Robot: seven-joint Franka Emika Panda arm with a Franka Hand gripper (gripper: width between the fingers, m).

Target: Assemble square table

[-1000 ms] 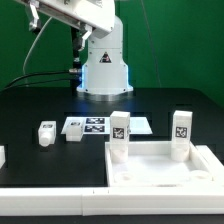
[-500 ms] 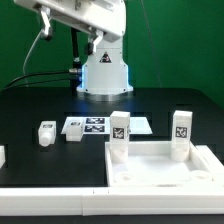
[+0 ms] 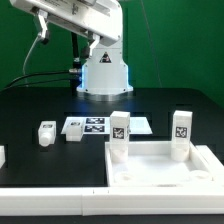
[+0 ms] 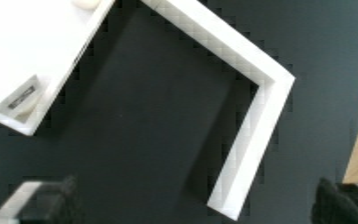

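The square table's white panel (image 3: 160,170) lies at the front right in the exterior view, raised rim up. Two tagged white legs (image 3: 120,136) (image 3: 181,134) stand upright at its two far corners. A third leg (image 3: 46,133) lies loose on the black table to the left. A fourth white piece (image 3: 2,156) shows at the left edge. My arm (image 3: 80,18) is high at the back, and its gripper is not clear there. In the wrist view my gripper (image 4: 194,205) is open and empty, its dark fingertips (image 4: 43,200) far apart, high above the table.
The marker board (image 3: 100,126) lies flat behind the panel. White border strips (image 3: 50,188) (image 4: 247,85) run along the table's front and form a corner in the wrist view. A white part (image 4: 25,90) shows at the wrist picture's edge. The robot base (image 3: 105,70) stands at the back.
The arm at the top has shifted slightly toward the exterior view's right. The panel, legs and marker board have not moved.
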